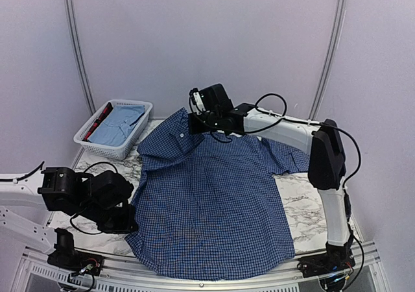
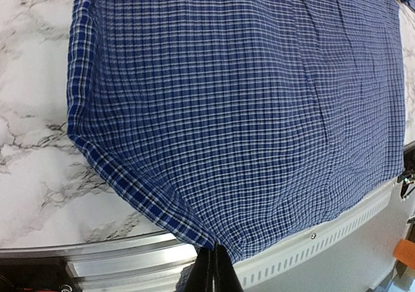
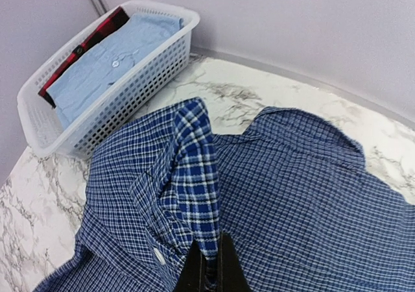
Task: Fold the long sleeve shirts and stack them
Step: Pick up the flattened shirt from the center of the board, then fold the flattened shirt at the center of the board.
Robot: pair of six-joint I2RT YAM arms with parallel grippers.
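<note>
The dark blue checked shirt (image 1: pixel 211 201) lies spread over the marble table, back up, with its collar at the far side. My left gripper (image 1: pixel 128 224) is shut on the shirt's near left hem corner (image 2: pixel 211 246), close to the table's front rail. My right gripper (image 1: pixel 194 124) is shut on the end of the shirt's left sleeve and lifts it a little; a white button (image 3: pixel 159 255) shows beside it. The black-and-white plaid shirt is out of view.
A white slatted basket (image 1: pixel 111 128) stands at the far left with a light blue garment (image 3: pixel 107 68) and a red-and-black one (image 3: pixel 97 36) inside. Bare marble (image 2: pixel 32 175) shows left of the shirt. The metal front rail (image 2: pixel 130 259) runs along the table's near edge.
</note>
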